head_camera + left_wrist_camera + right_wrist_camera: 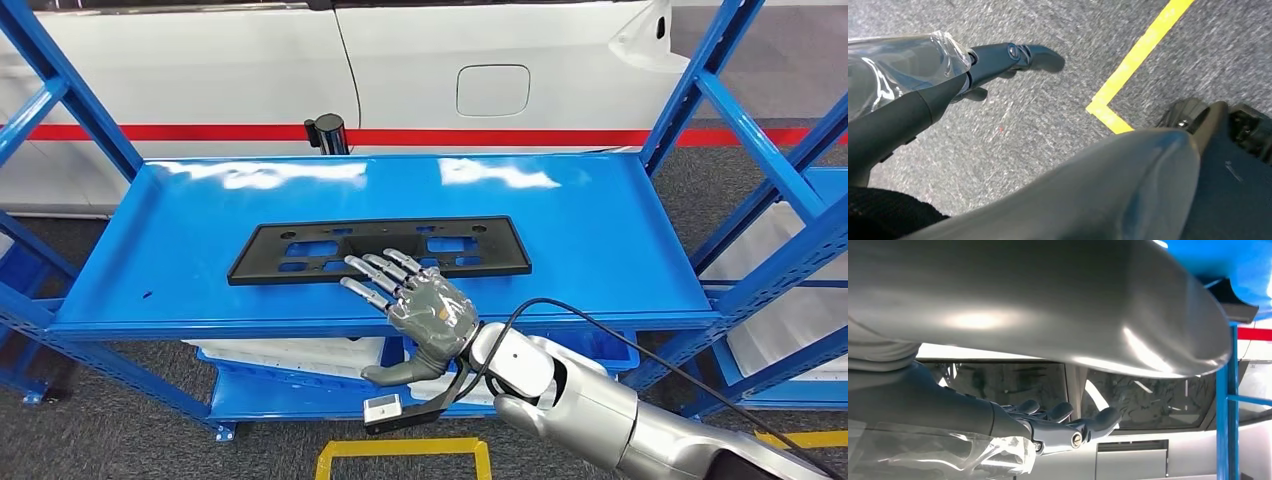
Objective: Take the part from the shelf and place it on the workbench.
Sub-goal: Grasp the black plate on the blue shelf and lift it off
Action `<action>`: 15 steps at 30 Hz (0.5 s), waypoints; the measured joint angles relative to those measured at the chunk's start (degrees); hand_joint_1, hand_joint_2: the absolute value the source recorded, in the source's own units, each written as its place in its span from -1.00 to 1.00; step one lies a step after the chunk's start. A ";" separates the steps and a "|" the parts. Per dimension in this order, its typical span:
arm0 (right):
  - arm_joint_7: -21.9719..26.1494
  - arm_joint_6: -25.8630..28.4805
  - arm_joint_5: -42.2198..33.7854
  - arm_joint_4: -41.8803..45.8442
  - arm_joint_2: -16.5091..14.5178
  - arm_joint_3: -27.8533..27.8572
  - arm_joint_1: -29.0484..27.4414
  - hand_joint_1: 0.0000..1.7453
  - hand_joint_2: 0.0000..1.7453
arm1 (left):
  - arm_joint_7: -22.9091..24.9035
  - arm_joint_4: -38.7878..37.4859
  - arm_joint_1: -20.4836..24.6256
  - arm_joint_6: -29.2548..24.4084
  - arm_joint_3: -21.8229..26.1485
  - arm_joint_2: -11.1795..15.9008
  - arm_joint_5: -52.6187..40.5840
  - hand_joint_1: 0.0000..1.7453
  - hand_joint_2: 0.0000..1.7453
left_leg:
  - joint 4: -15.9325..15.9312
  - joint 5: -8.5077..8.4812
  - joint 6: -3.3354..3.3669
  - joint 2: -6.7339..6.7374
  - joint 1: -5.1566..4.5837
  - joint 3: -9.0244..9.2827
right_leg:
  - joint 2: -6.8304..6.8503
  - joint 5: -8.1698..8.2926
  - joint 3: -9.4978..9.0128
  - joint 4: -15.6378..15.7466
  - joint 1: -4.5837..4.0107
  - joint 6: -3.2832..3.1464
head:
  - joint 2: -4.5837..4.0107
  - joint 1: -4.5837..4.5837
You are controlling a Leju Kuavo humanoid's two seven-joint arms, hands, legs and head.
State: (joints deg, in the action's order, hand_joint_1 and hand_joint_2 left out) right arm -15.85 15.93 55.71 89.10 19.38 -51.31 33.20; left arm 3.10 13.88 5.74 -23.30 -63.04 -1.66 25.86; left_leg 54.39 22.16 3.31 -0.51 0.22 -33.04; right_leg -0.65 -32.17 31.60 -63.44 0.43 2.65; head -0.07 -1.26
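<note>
The part (300,252) is a flat black rectangular frame with cut-outs, lying on the blue shelf (600,230) near its middle. My right hand (428,310) reaches in from the front edge with its fingers (372,268) spread over the part's near rim. Its thumb (392,373) hangs below the shelf's front lip, and the hand holds nothing. The right wrist view has the same fingers (1068,426) stretched out straight under the thick grey thumb (1048,305). My left hand (1008,57) hangs over the grey floor, fingers loose, with nothing in it.
A white car with a red barrier belt in front of it stands right behind the shelf, beside a black cylinder (327,132). Blue uprights (700,90) frame both sides. A lower shelf (290,395) carries a bin. Yellow tape (405,450) marks the floor, and a yellow tape corner (1128,70) lies near my left hand.
</note>
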 joint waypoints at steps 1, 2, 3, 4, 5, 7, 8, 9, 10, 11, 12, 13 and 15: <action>0.00 0.01 0.01 0.05 0.07 -0.01 -0.14 -1.00 -1.00 | 0.00 0.00 0.00 0.01 0.00 -0.03 0.00 -1.00 -1.00 | 0.01 0.28 0.18 0.01 0.01 0.20 | 0.01 -1.45 2.56 -3.88 0.02 0.15 | 0.00 -0.02; 0.00 0.01 0.01 0.08 0.14 -0.01 -0.35 -1.00 -1.00 | 0.00 0.00 -0.03 0.01 -0.01 -0.07 0.00 -1.00 -1.00 | 0.01 0.59 0.25 -0.02 0.03 0.48 | 0.01 -2.37 4.89 -6.97 0.08 0.26 | 0.00 -0.03; 0.00 0.00 0.02 0.08 0.21 -0.01 -0.55 -1.00 -0.50 | 0.00 0.00 -0.08 0.01 -0.01 -0.10 0.00 -1.00 -1.00 | 0.03 0.96 0.22 -0.08 0.06 0.87 | 0.02 -2.29 6.46 -8.33 0.16 0.36 | 0.00 -0.04; 0.00 -0.02 0.02 0.09 0.27 -0.01 -0.68 -1.00 0.00 | 0.00 0.00 -0.12 0.02 -0.02 -0.11 0.00 -1.00 -1.00 | 0.04 1.38 0.10 -0.16 0.11 1.41 | 0.03 -0.90 6.95 -7.46 0.26 0.45 | 0.00 -0.05; 0.00 -0.05 0.02 0.10 0.32 -0.01 -0.74 -1.00 0.50 | 0.00 0.00 -0.16 0.04 -0.03 -0.14 0.00 -1.00 -1.00 | 0.05 1.82 -0.08 -0.24 0.18 2.07 | 0.05 1.70 6.39 -4.46 0.41 0.53 | 0.00 -0.05; -0.01 -0.19 0.00 0.11 0.38 -0.03 -0.76 -1.00 1.00 | -0.01 -0.01 -0.14 0.14 -0.05 -0.21 0.00 -1.00 -1.00 | 0.15 2.73 -0.64 -0.37 0.27 3.24 | 0.09 6.75 4.20 3.43 0.63 0.59 | -0.01 -0.03; -0.01 -0.31 -0.02 0.12 0.39 -0.06 -0.78 -1.00 1.00 | -0.04 -0.01 -0.11 0.26 -0.06 -0.24 0.00 -1.00 -1.00 | 0.18 3.08 -0.97 -0.41 0.27 3.45 | 0.17 7.71 3.43 5.91 0.59 0.39 | 0.00 -0.03; -0.01 -0.48 -0.08 0.13 0.40 -0.07 -0.85 -1.00 1.00 | -0.10 -0.02 -0.08 0.44 -0.07 -0.25 -0.01 -1.00 -1.00 | 0.33 3.37 -1.36 -0.44 0.24 3.56 | 0.23 8.01 3.16 7.05 0.49 0.02 | 0.00 -0.02; -0.01 -0.73 -0.21 0.13 0.42 -0.09 -0.92 -1.00 1.00 | -0.19 -0.02 -0.04 0.68 -0.08 -0.25 -0.02 -1.00 -1.00 | 0.47 3.51 -1.72 -0.47 0.19 3.62 | 0.30 7.55 3.10 7.11 0.33 -0.48 | 0.00 -0.02; -0.01 -1.03 -0.37 0.14 0.44 -0.09 -0.94 -1.00 1.00 | -0.30 -0.03 -0.03 0.92 -0.08 -0.23 -0.05 -1.00 -1.00 | 0.55 3.70 -2.05 -0.46 0.20 3.67 | 0.39 7.78 2.95 7.06 0.32 -0.99 | 0.01 -0.04; -0.01 -1.34 -0.56 0.14 0.46 -0.08 -0.89 -1.00 1.00 | -0.40 -0.03 -0.01 1.10 -0.09 -0.21 -0.08 -1.00 -1.00 | 0.98 4.04 -2.33 -0.43 0.24 3.68 | 0.40 8.09 2.77 7.15 0.38 -1.39 | 0.00 -0.03; -0.03 -1.70 -0.79 0.13 0.48 -0.07 -0.73 -1.00 1.00 | -0.48 -0.04 0.04 1.22 -0.09 -0.20 -0.14 -1.00 -1.00 | 2.06 4.69 -2.56 -0.40 0.31 3.21 | 0.43 8.02 2.54 7.19 0.46 -1.69 | 0.00 0.01; -0.12 -2.57 -1.15 -0.04 0.41 -0.06 -0.42 -1.00 1.00 | -0.55 -0.04 0.22 1.32 -0.10 -0.18 -0.24 -1.00 -1.00 | 7.61 7.32 -3.04 -0.32 0.45 0.20 | 0.41 7.88 2.29 7.22 0.52 -2.09 | 0.00 0.09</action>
State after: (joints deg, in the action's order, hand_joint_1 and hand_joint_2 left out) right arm -15.97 13.36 54.56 89.06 19.79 -51.37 32.77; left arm 2.56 13.84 5.96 -21.98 -63.14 -1.84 25.62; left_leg 62.00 29.48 0.27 -0.84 0.68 -32.84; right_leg -0.23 -24.29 33.89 -56.22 0.95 0.56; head -0.07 -1.17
